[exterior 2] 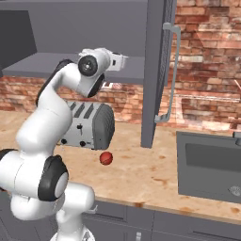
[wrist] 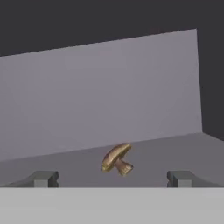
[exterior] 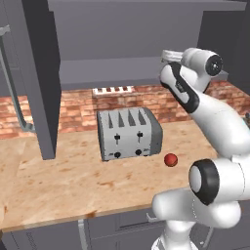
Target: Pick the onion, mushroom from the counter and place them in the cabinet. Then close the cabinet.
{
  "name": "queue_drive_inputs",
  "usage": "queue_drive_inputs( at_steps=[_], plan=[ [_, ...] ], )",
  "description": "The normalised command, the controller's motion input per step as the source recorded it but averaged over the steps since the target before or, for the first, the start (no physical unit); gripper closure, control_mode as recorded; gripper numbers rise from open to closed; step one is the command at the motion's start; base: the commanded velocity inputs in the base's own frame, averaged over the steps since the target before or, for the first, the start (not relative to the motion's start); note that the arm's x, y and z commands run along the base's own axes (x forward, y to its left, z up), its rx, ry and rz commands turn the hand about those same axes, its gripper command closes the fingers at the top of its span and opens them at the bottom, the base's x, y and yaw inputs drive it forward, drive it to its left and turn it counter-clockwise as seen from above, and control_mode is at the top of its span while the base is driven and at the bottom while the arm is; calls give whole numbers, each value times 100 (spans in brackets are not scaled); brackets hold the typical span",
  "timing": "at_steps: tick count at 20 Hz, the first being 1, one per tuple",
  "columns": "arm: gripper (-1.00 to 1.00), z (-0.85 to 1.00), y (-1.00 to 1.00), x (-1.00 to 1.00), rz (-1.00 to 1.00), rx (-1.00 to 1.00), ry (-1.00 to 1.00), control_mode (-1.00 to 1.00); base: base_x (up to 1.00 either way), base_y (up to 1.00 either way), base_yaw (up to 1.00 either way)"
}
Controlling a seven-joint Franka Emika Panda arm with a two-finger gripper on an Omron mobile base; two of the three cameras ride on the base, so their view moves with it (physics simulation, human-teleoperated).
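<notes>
Brown mushroom lies on cabinet shelf between spread hand tips.

**Brick-backed kitchen nook in grey and tan**

A red brick wall with pale mortar lines runs behind the work area and carries on to the right in the right base view. Set into it is a small white vent grille. A silver four-slot toaster with black knobs stands near the middle of the tan wood-grain surface. Below the front edge sit grey drawer fronts. At the right in the right base view a dark grey sink basin with a drain is set into the counter. Light is even and soft, with faint shadows under the toaster.
</notes>
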Motion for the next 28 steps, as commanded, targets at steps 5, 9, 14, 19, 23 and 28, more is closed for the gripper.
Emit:
queue_drive_inputs(
  at_steps=[5,9,14,19,23,28],
  plan=[
    [-100,3,25,-100,0,-3,-8,-100,0,0,0],
    [-100,0,9,-100,0,0,14,-100,0,0,0],
    [-100,0,0,-100,0,0,35,-100,0,0,0],
    [-100,-1,0,-100,0,0,44,-100,0,0,0],
    [-100,-44,0,-92,0,0,38,-100,0,0,0],
    [-100,-96,0,-62,0,-1,26,-100,0,0,0]
  ],
)
